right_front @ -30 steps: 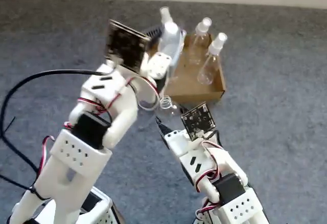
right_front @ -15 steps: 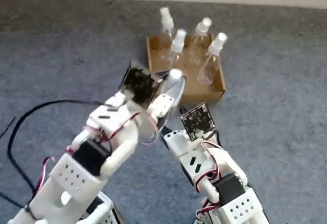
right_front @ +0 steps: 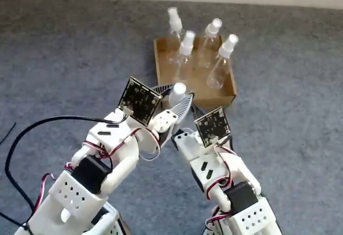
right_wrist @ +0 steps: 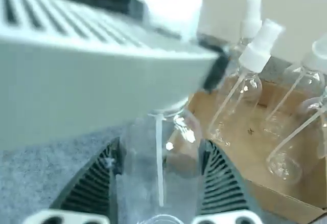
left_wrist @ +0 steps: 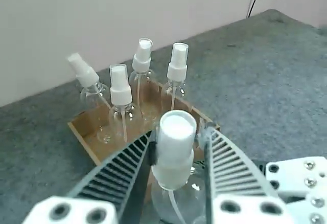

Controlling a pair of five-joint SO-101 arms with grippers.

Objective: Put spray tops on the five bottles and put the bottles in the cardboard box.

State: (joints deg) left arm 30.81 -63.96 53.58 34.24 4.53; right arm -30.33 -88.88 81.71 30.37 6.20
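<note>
A white spray top [left_wrist: 176, 132] sits between the fingers of my left gripper [left_wrist: 176, 144], which is opening. Its tube hangs down inside a clear bottle [right_wrist: 158, 157]. My right gripper [right_wrist: 158, 165] is shut on this bottle's body and holds it upright above the carpet, just in front of the cardboard box [right_front: 222, 102]. From above, the spray top [right_front: 178, 89] shows at the left gripper [right_front: 179, 98], with the right gripper [right_front: 185, 123] just below it. Several capped bottles [right_front: 187, 44] stand in the box, also seen as bottles [left_wrist: 122, 101] from the left wrist.
Grey carpet [right_front: 69, 47] covers the floor around the box. A black cable [right_front: 32, 130] curves along the left arm's side. The two arms stand close together in front of the box.
My left arm has come down and back from over the box, carrying the spray top to the bottle in the right gripper. The right arm has shifted slightly forward.
</note>
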